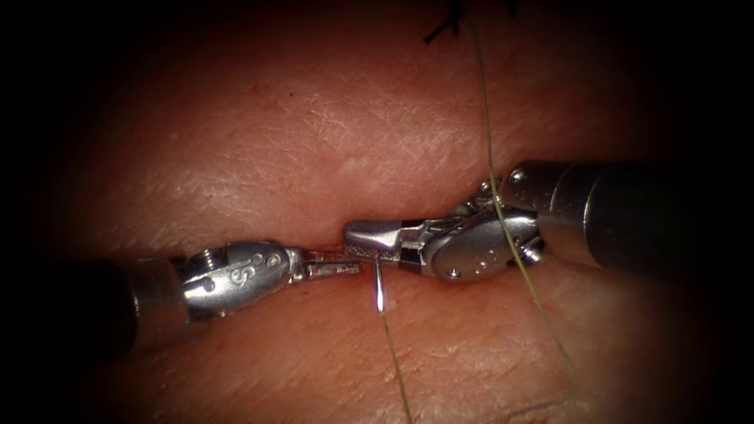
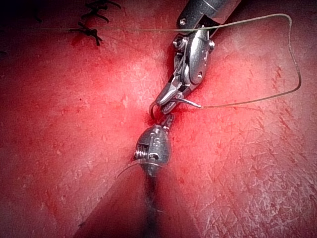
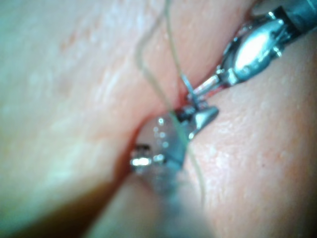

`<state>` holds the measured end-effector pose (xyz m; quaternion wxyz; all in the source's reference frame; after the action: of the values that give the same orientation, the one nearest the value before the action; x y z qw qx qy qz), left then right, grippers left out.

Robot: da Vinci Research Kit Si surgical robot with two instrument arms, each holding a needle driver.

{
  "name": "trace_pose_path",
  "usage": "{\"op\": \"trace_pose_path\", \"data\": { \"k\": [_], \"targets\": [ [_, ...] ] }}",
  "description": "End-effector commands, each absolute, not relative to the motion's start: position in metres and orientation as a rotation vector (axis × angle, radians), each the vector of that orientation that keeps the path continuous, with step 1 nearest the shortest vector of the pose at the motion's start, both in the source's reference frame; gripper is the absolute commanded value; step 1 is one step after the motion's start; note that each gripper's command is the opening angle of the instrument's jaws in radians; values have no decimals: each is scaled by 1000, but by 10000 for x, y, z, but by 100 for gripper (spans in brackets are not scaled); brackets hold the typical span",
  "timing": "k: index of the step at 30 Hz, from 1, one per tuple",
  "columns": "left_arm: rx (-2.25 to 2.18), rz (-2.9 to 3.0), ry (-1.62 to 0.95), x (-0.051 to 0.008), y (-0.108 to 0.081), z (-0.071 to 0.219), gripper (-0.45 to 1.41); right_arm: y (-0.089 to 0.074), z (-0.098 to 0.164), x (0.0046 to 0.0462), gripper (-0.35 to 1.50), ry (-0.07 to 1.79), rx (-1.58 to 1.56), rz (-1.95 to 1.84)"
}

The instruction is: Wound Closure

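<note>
We see two polished silver tools on dark grey shafts. The left end effector (image 1: 334,269) has a rounded wrist housing stamped with small marks and round pins; the right end effector (image 1: 369,239) shows serrated jaw faces, rivets and a steel collar.

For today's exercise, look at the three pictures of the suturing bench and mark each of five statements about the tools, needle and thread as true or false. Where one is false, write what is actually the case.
1. The right tool holds the needle. True.
2. The needle lies loose on the tissue, far from both tools. False: it is gripped in the right tool's jaws at the cut, its thread end sticking out below them.
3. The thread crosses over the right tool's wrist. True.
4. The left tool holds the thread. False: its jaws are shut at the cut beside the needle, with no thread in them.
5. Dark knots of earlier stitches sit on the tissue. True.
</note>
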<state>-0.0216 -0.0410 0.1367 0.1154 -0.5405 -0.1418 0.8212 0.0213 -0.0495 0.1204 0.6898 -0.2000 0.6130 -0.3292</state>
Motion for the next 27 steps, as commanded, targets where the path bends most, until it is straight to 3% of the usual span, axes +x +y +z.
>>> {"op": "trace_pose_path", "data": {
  "k": [1,27],
  "targets": [
    [-1586,2406,-417,-221,-410,1373,-26,-491,1207,218,-35,1373,-448,-735],
    [-1585,2407,-415,-219,-411,1373,-33,-494,1229,211,-35,1397,-354,-592]
  ]
}}
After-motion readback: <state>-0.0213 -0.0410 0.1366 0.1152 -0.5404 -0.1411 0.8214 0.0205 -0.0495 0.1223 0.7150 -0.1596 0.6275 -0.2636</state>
